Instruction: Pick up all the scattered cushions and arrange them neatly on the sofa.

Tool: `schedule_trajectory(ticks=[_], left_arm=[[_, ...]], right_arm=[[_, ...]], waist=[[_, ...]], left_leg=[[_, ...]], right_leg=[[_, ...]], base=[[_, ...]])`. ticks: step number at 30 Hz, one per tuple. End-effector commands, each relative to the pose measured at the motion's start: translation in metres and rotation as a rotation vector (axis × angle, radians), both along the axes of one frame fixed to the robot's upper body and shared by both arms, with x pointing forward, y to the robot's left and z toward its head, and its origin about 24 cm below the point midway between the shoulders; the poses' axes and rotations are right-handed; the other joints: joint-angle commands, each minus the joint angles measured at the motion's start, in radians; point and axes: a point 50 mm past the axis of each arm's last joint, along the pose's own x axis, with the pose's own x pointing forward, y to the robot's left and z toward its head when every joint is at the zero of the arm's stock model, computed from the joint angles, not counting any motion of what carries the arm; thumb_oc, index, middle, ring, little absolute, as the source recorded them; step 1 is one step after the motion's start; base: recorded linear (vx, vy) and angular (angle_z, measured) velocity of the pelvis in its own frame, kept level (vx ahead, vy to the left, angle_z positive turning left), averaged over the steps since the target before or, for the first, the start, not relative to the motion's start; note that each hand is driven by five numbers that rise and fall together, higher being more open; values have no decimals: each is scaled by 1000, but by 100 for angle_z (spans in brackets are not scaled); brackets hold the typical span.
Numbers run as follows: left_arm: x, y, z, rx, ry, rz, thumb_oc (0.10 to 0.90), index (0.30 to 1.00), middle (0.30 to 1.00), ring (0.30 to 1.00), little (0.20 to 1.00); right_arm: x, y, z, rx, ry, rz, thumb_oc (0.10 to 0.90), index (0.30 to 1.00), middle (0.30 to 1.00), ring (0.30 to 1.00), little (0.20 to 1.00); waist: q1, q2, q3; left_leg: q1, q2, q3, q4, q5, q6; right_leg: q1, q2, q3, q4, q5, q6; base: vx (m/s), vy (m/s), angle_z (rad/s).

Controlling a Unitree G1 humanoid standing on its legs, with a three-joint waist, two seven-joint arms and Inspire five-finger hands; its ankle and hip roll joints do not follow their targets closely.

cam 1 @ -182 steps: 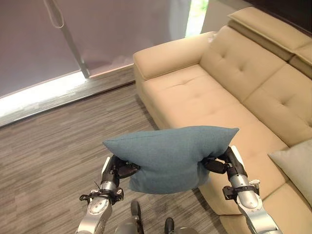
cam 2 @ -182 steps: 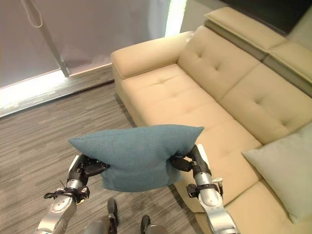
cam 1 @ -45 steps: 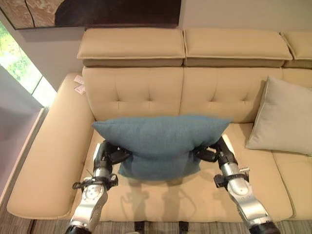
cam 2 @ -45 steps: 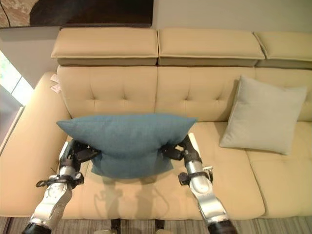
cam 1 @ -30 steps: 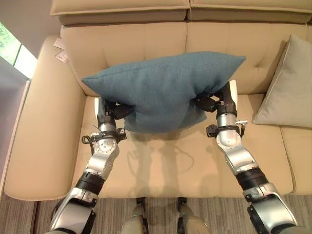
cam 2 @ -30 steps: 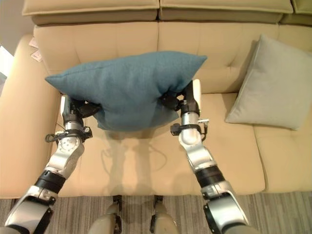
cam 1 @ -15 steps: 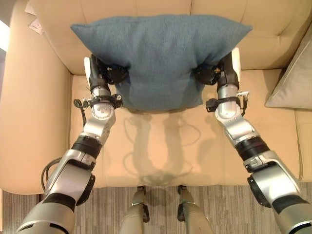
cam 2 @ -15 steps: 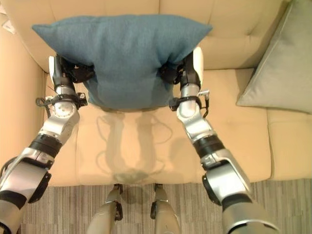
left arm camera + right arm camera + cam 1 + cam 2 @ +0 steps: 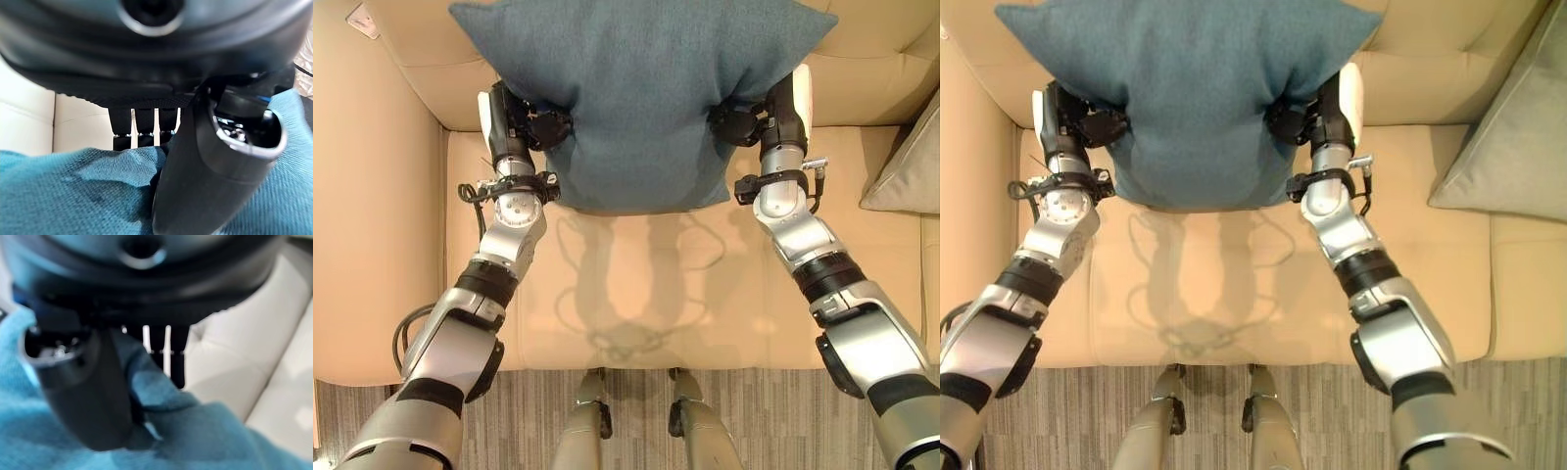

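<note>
the blue cushion (image 9: 641, 93) hangs in the air over the seat of the beige sofa (image 9: 636, 284), just in front of the backrest, its top edge reaching up out of the head views and its lower edge above the seat, where a faint shadow falls. it is held at both sides. the left robot hand (image 9: 536, 125) is clamped on the cushion's left side: in the left wrist view the thumb (image 9: 205, 166) presses into the blue cloth while the fingers (image 9: 144, 127) go down behind the fold, pinching it between them. the right robot hand (image 9: 744, 117) is clamped on the cushion's right side in the same way, with its thumb (image 9: 90, 391) on the near face of the cloth and its fingers (image 9: 168, 352) behind it. the cloth bunches inward at each grip, so the cushion narrows between the hands and flares wider above them. a grey cushion (image 9: 1513, 137) leans against the backrest on the sofa's right part, well apart from the blue one. a striped grey floor (image 9: 773, 421) runs along the sofa's front edge.
</note>
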Motion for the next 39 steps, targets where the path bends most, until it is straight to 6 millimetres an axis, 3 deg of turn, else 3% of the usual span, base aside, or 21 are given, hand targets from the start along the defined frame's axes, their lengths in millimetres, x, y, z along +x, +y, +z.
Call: schedule_trajectory(ticks=[1,5,7,11,12,16,19,22,23,24,27,30,31,32,33,34,35,36,37,38,39], left_arm=[[-11,-33,90,113,-319,-116,800,900,900,900,900],[-5,4,84,72,-240,-13,800,900,900,900,900],[-4,11,82,66,-224,5,800,900,900,900,900],[-6,55,79,60,-161,106,800,900,900,900,900],[-6,55,80,60,-162,105,800,900,900,900,900],[-15,80,74,78,-158,124,800,900,900,900,900],[-20,79,64,112,-170,88,800,900,900,900,900],[-40,81,27,154,-175,31,800,900,900,900,900],[-41,81,25,155,-173,31,800,900,900,900,900],[-52,83,-6,124,-137,13,800,900,900,900,900],[-75,82,-59,84,-44,-18,800,900,900,900,900],[-104,86,-113,93,114,-32,800,900,900,900,900],[-105,86,-114,93,119,-33,800,900,900,900,900],[-126,95,-147,82,237,-15,800,900,900,900,900],[-127,95,-148,83,241,-16,800,900,900,900,900],[-146,101,-182,53,374,-8,800,900,900,900,900],[-147,101,-183,54,377,-8,800,900,900,900,900],[-169,103,-219,33,535,-1,800,900,900,900,900],[-180,103,-238,29,620,-2,800,900,900,900,900],[-180,103,-238,29,621,-2,800,900,900,900,900],[-195,104,-260,15,721,5,800,900,900,900,900]], right_arm=[[-5,31,63,-97,-198,50,800,900,900,900,900],[2,-7,56,-38,-106,-65,800,900,900,900,900],[3,-16,55,-15,-88,-88,800,900,900,900,900],[-2,-66,54,62,-34,-212,800,900,900,900,900],[-2,-66,54,62,-34,-212,800,900,900,900,900],[-15,-110,46,123,-1,-238,800,900,900,900,900],[-22,-123,31,134,18,-229,800,900,900,900,900],[-39,-135,-14,137,61,-175,800,900,900,900,900],[-40,-135,-15,138,63,-175,800,900,900,900,900],[-53,-138,-51,136,116,-162,800,900,900,900,900],[-79,-143,-102,111,224,-158,800,900,900,900,900],[-110,-148,-146,70,355,-170,800,900,900,900,900],[-111,-148,-148,69,359,-171,800,900,900,900,900],[-131,-149,-177,73,452,-179,800,900,900,900,900],[-132,-149,-178,72,456,-179,800,900,900,900,900],[-148,-150,-206,82,566,-192,800,900,900,900,900],[-148,-150,-207,81,569,-191,800,900,900,900,900],[-164,-144,-236,108,671,-188,800,900,900,900,900],[-172,-143,-249,121,722,-188,800,900,900,900,900],[-172,-143,-249,121,722,-188,800,900,900,900,900],[-181,-141,-263,119,787,-191,800,900,900,900,900]], waist=[[16,-38,-32],[18,-42,-36],[18,-42,-36],[20,-45,-48],[20,-45,-48],[19,-52,-57],[19,-58,-63],[14,-72,-79],[13,-74,-82],[12,-79,-90],[10,-89,-106],[10,-88,-121],[11,-88,-122],[9,-87,-132],[8,-87,-133],[6,-84,-139],[6,-84,-139],[6,-81,-142],[4,-80,-144],[5,-80,-142],[4,-80,-147]], left_leg=[[-15,-31,-19,0,-57,-74],[-6,-35,-22,0,-60,-75],[-3,-36,-22,0,-60,-76],[13,-37,-23,0,-65,-78],[13,-37,-23,0,-65,-78],[30,-34,-21,0,-69,-80],[48,-33,-18,0,-73,-80],[112,-23,-10,0,-92,-78],[109,-25,-10,0,-88,-77],[156,-17,-5,0,-106,-74],[216,-11,0,0,-119,-69],[280,-6,6,0,-133,-61],[284,-5,6,0,-134,-61],[321,-3,10,0,-138,-57],[325,-2,10,0,-139,-57],[355,0,12,0,-142,-53],[358,0,12,0,-143,-53],[388,1,15,0,-149,-45],[406,2,20,0,-151,-44],[409,2,20,0,-151,-44],[427,4,27,0,-154,-42]], right_leg=[[-38,-16,37,3,-33,104],[-25,-16,32,3,-35,105],[-22,-16,30,3,-35,105],[-6,-16,25,3,-34,107],[-6,-16,26,3,-34,107],[15,-17,18,3,-38,108],[32,-17,15,3,-43,109],[94,-15,11,3,-60,105],[91,-16,11,3,-56,105],[139,-16,6,3,-72,102],[202,-19,1,3,-87,100],[267,-19,-7,3,-103,97],[271,-19,-7,3,-104,97],[304,-17,-12,3,-110,94],[308,-17,-12,3,-111,94],[338,-16,-14,3,-115,92],[342,-16,-14,3,-115,92],[372,-14,-15,3,-121,88],[390,-12,-15,3,-123,87],[393,-12,-15,3,-123,87],[409,-10,-14,3,-126,86]], base=[[0,0,0],[0,1,1],[0,0,0],[0,1,1],[-2,6,5],[0,-11,7],[13,-8,-1],[57,-24,-1],[73,-11,3],[87,-13,3],[86,-13,1],[67,-6,-1],[56,-11,4],[35,-12,2],[0,0,0],[-6,-5,-6],[-41,-1,-5],[-41,6,-5],[-41,7,-5],[-13,1,-4],[-24,-3,-3]])
